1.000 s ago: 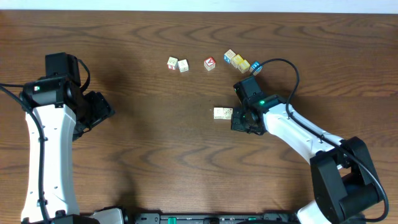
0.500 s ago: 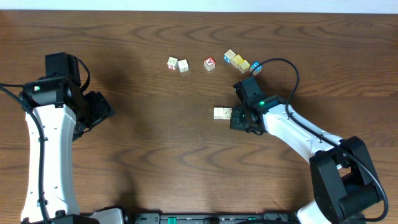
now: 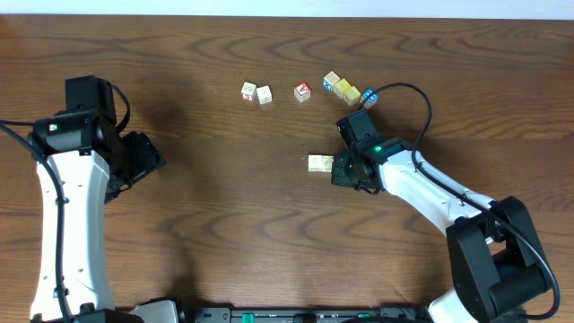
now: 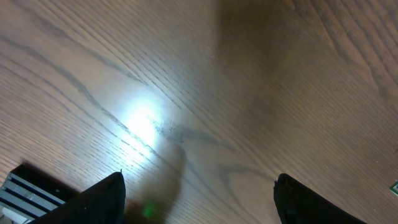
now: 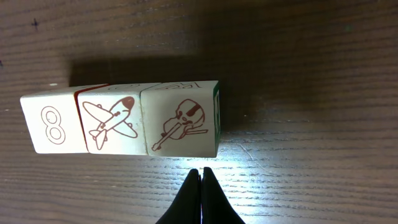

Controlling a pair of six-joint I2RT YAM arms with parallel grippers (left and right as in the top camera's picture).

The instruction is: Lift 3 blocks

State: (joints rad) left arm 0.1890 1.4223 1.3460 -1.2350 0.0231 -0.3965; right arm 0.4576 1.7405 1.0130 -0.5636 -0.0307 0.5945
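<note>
Three cream blocks lie side by side in a row on the table in the right wrist view: one printed with an 8 (image 5: pixel 53 129), one with an airplane (image 5: pixel 112 124), one with a violin (image 5: pixel 183 121). My right gripper (image 5: pixel 200 173) is shut and holds nothing; its tips point at the violin block's near face, a small gap short of it. From overhead the row (image 3: pixel 317 162) sits mid-table, its right end tucked under the right gripper (image 3: pixel 338 170). My left gripper (image 4: pixel 199 186) stands open over bare wood, far to the left (image 3: pixel 148 161).
Further back lie other cubes: a pair (image 3: pixel 256 92) left of centre, a red-faced cube (image 3: pixel 303 91), and a cluster with yellow (image 3: pixel 349 92) and blue (image 3: pixel 369 98) faces just behind the right arm. A black cable (image 3: pixel 408 90) loops off the right wrist.
My right gripper has edged a little to the left, toward the row of blocks. The left arm has not moved.
</note>
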